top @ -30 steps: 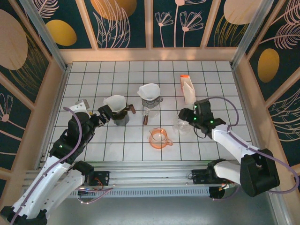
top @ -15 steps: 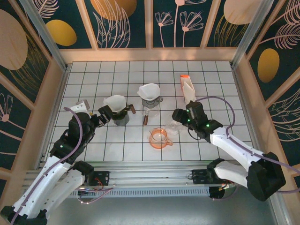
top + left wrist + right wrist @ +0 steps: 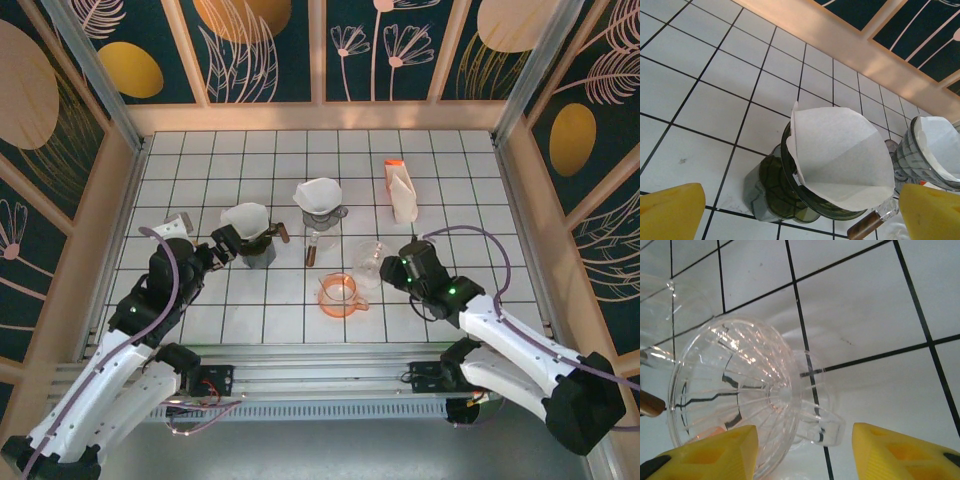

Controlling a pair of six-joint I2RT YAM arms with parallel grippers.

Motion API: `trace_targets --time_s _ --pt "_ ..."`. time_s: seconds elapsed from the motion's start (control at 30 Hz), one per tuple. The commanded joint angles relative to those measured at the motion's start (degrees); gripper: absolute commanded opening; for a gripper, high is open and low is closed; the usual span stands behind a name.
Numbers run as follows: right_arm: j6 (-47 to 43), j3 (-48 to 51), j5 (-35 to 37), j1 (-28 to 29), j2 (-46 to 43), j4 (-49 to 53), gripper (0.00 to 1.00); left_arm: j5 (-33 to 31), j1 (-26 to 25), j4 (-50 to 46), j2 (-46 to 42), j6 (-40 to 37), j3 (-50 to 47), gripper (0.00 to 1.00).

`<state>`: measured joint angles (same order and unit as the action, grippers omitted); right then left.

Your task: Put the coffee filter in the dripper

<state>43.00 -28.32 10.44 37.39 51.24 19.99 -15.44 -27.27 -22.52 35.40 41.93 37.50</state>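
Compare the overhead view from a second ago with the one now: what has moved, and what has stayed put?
The right gripper swung back toward the near edge. Its fingers now straddle the handle of the clear dripper, not yet gripping it. That dripper seems to have shifted slightly left. The left gripper, the green dripper, the second lined dripper, the orange cup and the carton stayed put.

The top camera looks steeply down from the near side on the whole tiled bench (image 3: pixel 450 160). The left wrist camera faces the dark green dripper (image 3: pixel 775 192) closely, at a low angle. The right wrist camera looks down, very near, on the clear dripper (image 3: pixel 735 390). The top view shares both drippers.
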Motion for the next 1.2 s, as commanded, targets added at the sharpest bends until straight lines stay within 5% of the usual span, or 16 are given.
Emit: trace_targets --time_s 0.0,0.17,0.37,0.77,1.0,1.17 --pt "3.06 0.88 2.14 2.30 -1.66 3.13 0.46 -0.05 0.42 1.34 0.11 1.05 -0.49 0.99" --pt "5.68 1.60 1.49 6.75 -1.79 4.79 0.32 -0.35 0.45 1.65 0.42 1.16 -0.48 0.99" --pt "6.09 3.55 -1.52 9.02 4.04 -4.47 0.25 -0.84 0.44 1.59 0.64 1.14 -0.49 0.99" --pt "-0.72 -4.37 -1.80 5.80 21.69 -19.55 0.22 -0.27 0.45 0.56 0.48 0.96 -0.23 0.99" --pt "-2.93 -6.40 -3.90 3.55 20.30 -17.34 0.29 -0.28 0.41 0.48 0.31 1.23 -0.75 0.99" --pt "-4.49 -5.79 -4.68 3.92 12.74 -9.48 0.48 0.25 0.43 1.42 0.86 1.27 -1.23 0.99"
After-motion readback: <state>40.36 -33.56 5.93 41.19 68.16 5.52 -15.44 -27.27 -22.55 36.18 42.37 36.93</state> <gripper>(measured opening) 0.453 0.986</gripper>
